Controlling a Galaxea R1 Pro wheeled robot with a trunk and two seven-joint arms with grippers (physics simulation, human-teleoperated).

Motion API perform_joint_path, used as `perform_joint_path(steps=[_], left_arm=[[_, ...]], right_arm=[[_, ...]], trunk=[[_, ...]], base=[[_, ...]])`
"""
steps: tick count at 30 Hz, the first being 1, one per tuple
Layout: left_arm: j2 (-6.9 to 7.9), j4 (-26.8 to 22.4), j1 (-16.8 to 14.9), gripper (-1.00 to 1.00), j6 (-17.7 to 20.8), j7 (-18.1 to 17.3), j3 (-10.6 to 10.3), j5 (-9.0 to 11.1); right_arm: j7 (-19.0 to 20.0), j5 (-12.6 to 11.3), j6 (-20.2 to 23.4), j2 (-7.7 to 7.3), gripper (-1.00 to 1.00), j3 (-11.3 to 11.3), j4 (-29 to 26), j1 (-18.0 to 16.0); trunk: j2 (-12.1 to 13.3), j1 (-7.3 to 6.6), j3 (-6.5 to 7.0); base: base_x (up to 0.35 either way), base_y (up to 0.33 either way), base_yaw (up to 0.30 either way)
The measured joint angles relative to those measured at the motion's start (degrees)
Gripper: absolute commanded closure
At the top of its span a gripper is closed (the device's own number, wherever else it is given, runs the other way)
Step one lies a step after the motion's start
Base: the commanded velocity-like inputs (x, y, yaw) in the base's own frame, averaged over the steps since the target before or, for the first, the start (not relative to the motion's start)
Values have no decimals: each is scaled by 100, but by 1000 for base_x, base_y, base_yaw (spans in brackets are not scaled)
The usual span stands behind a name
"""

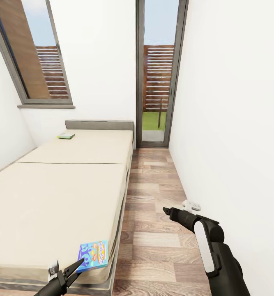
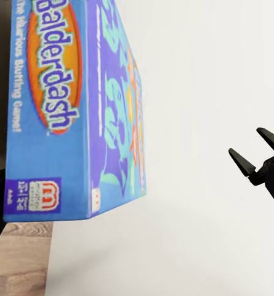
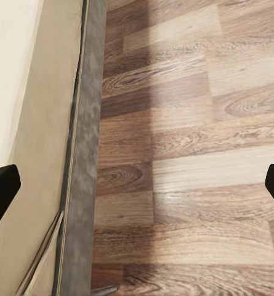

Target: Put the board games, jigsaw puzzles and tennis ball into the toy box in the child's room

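Observation:
A blue cartoon board game [image 1: 94,255] lies on the bed [image 1: 50,197] at its near right corner, partly over the edge. My left gripper [image 1: 76,268] is open right at the box's near left side; its upper fingertip reaches the box edge. In the left wrist view the blue box [image 2: 69,111] looms close, with one finger [image 2: 260,163] well clear of it against the white wall. A green-and-white board game [image 1: 66,135] lies near the grey headboard [image 1: 99,124]. My right gripper [image 1: 166,211] hangs open over the wood floor [image 3: 192,154] beside the bed frame [image 3: 81,185], holding nothing.
A narrow strip of plank floor [image 1: 153,205] runs between the bed and the white right wall [image 1: 235,144]. The small white object [image 1: 191,204] by that wall is the camera on my right wrist. A tall dark-framed glass door [image 1: 157,82] closes the far end.

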Motion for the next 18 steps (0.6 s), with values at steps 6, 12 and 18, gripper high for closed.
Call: perform_joint_path(steps=[6,12,18], left_arm=[[0,0,2,-100,-5,3,3,2],[0,0,3,-100,-4,12,4,2],[1,0,3,100,-20,40,7,-10]], right_arm=[[0,0,0,0,-100,0,0,0],[0,0,0,0,-100,0,0,0],[0,0,0,0,-100,0,0,0]], trunk=[[0,0,0],[0,0,0],[0,0,0]], base=[[0,0,0],[0,0,0],[0,0,0]])
